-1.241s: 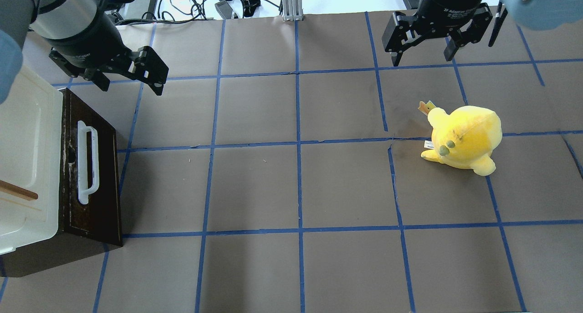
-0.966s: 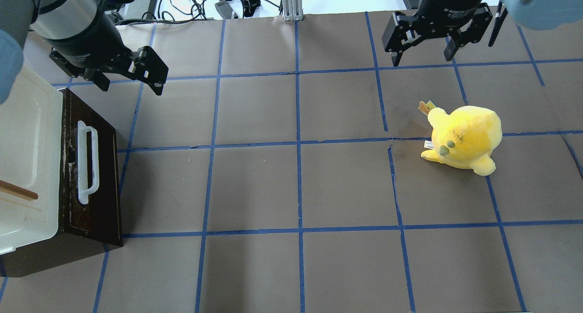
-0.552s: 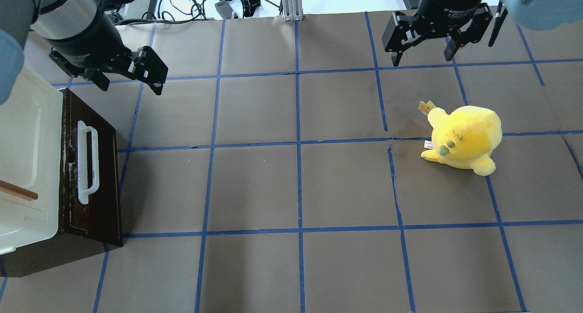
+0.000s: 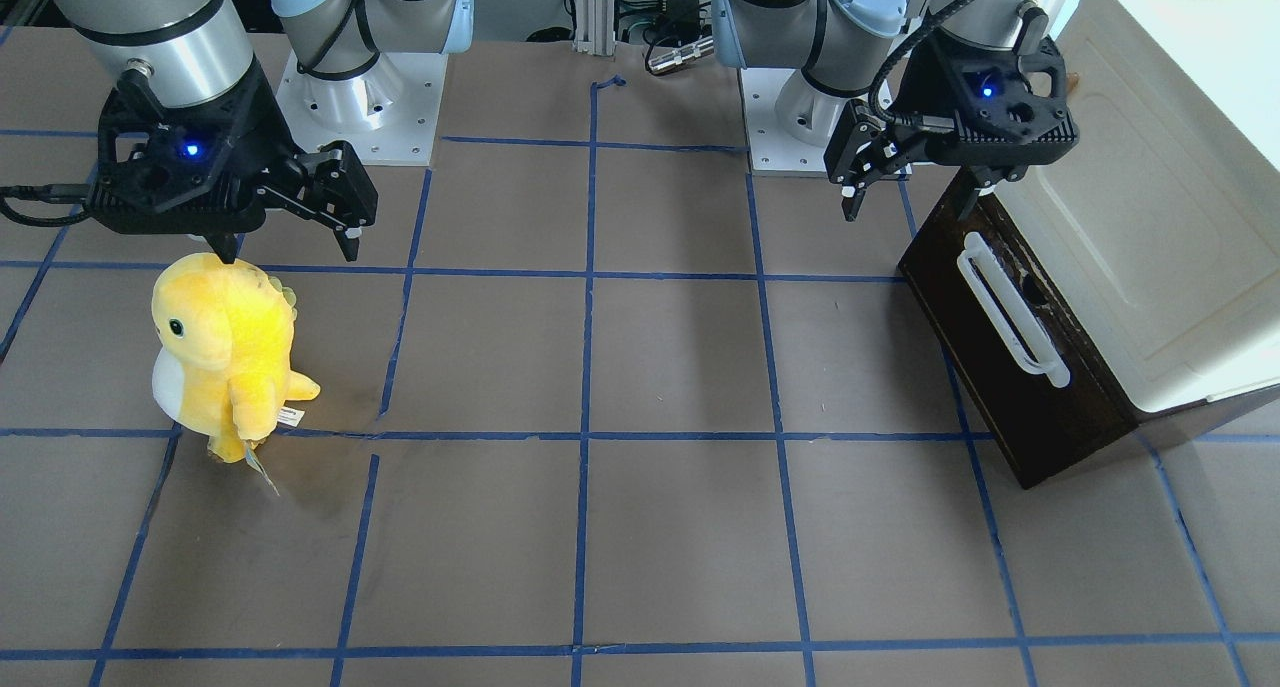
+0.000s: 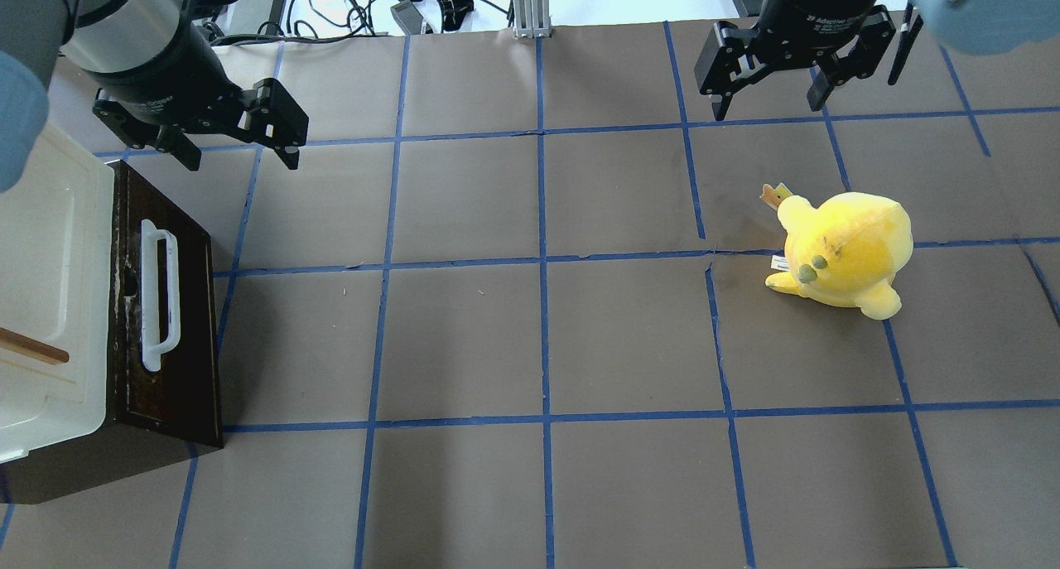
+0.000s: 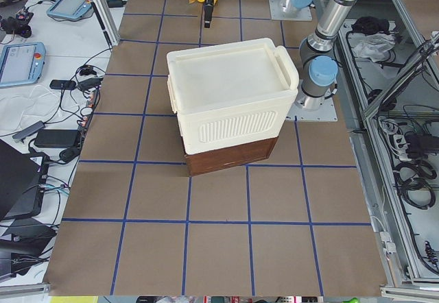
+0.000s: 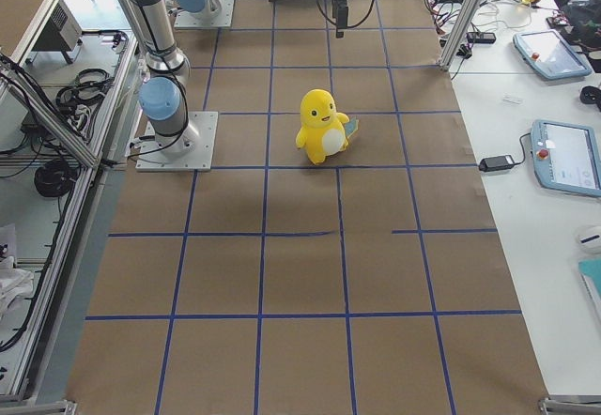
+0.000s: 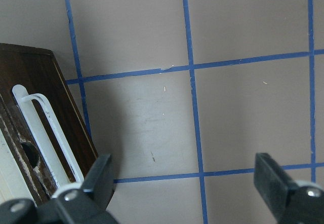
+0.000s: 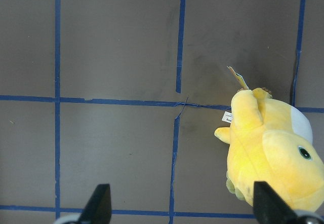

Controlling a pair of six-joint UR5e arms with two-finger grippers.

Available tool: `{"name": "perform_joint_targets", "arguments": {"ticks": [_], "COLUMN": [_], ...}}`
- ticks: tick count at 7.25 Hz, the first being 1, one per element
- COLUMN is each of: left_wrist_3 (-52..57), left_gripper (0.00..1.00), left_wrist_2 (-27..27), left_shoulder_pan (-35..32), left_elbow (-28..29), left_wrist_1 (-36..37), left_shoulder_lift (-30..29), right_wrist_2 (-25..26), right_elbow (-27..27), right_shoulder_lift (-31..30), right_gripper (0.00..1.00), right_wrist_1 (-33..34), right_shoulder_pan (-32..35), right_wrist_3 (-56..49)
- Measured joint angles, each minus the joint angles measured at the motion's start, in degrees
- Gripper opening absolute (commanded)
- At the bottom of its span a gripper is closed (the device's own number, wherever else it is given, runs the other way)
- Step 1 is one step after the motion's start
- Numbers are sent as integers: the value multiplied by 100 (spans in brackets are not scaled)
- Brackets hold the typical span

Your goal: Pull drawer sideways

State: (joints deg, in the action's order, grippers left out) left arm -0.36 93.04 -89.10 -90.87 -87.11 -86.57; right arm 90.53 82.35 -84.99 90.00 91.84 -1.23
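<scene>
The dark brown drawer sits at the table's left end under a cream cabinet, with its long white bar handle facing the table's middle. It looks pushed in. It also shows in the front-facing view and the left wrist view. My left gripper is open and empty. It hovers just beyond the drawer's far corner, apart from the handle. My right gripper is open and empty, high over the far right of the table.
The cream cabinet with a small brown wooden handle stands over the drawer at the left edge. A yellow plush toy stands on the right side, below the right gripper. The brown mat has blue tape grid lines.
My left gripper has turned a little, so its two fingers now stand level. The right arm, the drawer and the plush have not moved.
</scene>
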Motion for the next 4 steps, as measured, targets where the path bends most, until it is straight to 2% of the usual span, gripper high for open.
{"name": "perform_joint_targets", "arguments": {"ticks": [2,3,4], "left_wrist_3": [-404,-835,-1308], "left_gripper": [98,98,99], "left_wrist_2": [63,321,803], "left_shoulder_pan": [-76,-177,-347], "left_elbow": [-66,-180,-324], "left_wrist_1": [-64,-49,-22], "left_shoulder_lift": [-31,-95,-189], "right_wrist_2": [0,0,0], "right_elbow": [0,0,0], "right_shoulder_lift": [0,0,0], "right_gripper": [100,100,100], "right_wrist_1": [0,0,0], "right_shoulder_pan": [0,0,0], "right_wrist_3": [0,0,0]}}
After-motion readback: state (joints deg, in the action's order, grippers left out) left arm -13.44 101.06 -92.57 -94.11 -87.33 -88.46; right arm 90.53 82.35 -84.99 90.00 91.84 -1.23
